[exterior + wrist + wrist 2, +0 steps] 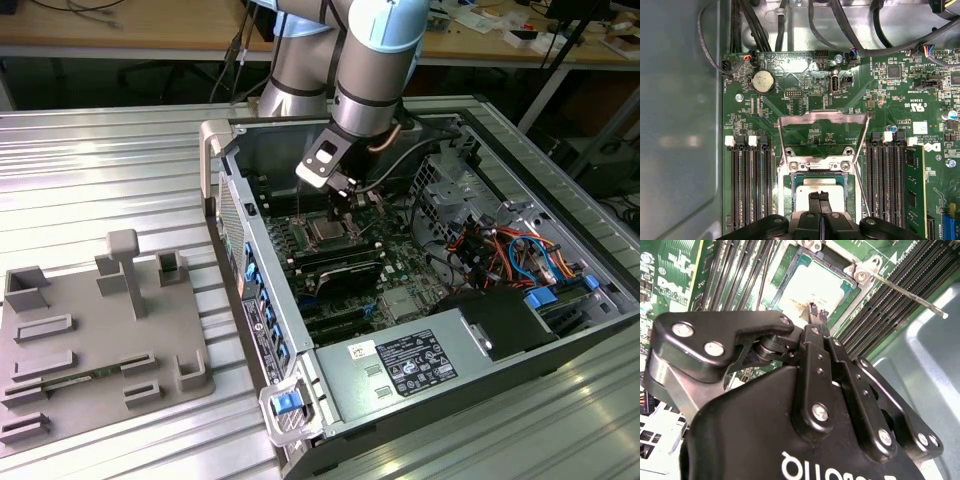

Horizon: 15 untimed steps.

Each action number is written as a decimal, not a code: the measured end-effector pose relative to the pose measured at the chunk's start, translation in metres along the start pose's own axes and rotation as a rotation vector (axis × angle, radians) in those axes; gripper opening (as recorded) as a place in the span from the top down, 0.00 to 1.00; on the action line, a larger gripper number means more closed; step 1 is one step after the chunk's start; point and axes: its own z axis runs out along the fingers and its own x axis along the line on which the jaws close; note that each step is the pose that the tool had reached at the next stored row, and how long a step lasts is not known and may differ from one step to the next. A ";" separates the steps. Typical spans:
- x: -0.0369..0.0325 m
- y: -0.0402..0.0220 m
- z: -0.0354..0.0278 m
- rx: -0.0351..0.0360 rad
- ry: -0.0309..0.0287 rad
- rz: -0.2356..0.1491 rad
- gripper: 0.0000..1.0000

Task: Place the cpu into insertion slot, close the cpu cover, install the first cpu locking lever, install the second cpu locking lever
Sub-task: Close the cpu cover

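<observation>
The cpu [327, 230] lies as a pale square in the middle of the green motherboard, inside the open computer case [232, 190] lying on its side on the ribbed metal table [100, 160]. In the exterior view the arm reaches down into the case and the gripper [338, 203] hangs right over the chip. A grey moulded fixture tray [100, 340] sits on the table, well apart, toward the exterior view's left.

In the second wrist view the cpu [812, 287] is seated flat in its socket. The gripper [816, 313] has its two black fingers drawn together, holding nothing, the tips just over the chip's near edge. A thin locking lever [905, 292] sticks out beside the socket.

In the first wrist view the cpu [805, 192] fills the insertion slot [789, 187]. The cpu cover [822, 118] stands swung open from its hinge. The gripper [819, 196], pinched narrow, overlaps the chip. Black memory slots [752, 185] flank the socket.
</observation>
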 end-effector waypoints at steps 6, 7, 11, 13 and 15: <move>0.0000 0.0000 -0.0001 -0.0003 0.0022 -0.050 0.89; 0.0000 0.0000 -0.0001 -0.0004 0.0032 -0.068 0.89; -0.0001 0.0002 -0.0052 -0.0006 0.0041 -0.083 0.89; -0.0001 0.0004 -0.0080 -0.0005 0.0042 -0.084 0.89; -0.0001 0.0005 -0.0105 -0.0004 0.0043 -0.085 0.89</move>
